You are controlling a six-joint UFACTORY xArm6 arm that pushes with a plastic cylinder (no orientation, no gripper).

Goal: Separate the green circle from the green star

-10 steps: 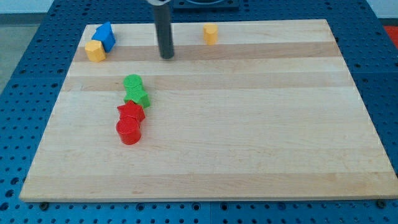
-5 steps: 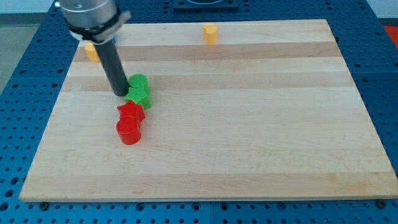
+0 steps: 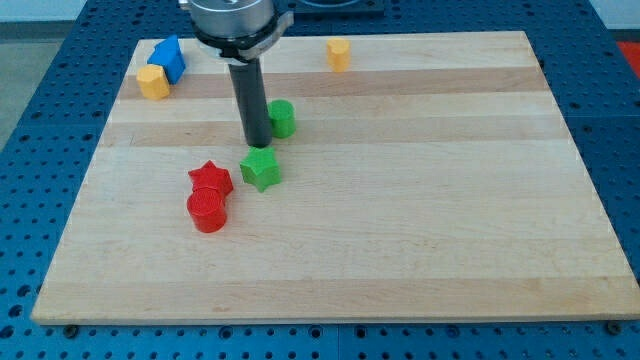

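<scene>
Red star (image 3: pixel 210 179), red cylinder (image 3: pixel 207 211) — yellow, blue blocks (image 3: pixel 168 57) beyond

Bright even overhead light, soft faint shadows, sharp focus, no glare

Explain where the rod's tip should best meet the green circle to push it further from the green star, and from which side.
Meet the green circle on its lower-left side wall, coming from the view's bottom-left. The green star lies that way, so a push there drives the circle up and right onto bare board. Its round wall can slip sideways, so aim through its centre. My tip sits just left of the circle, above the star.
</scene>
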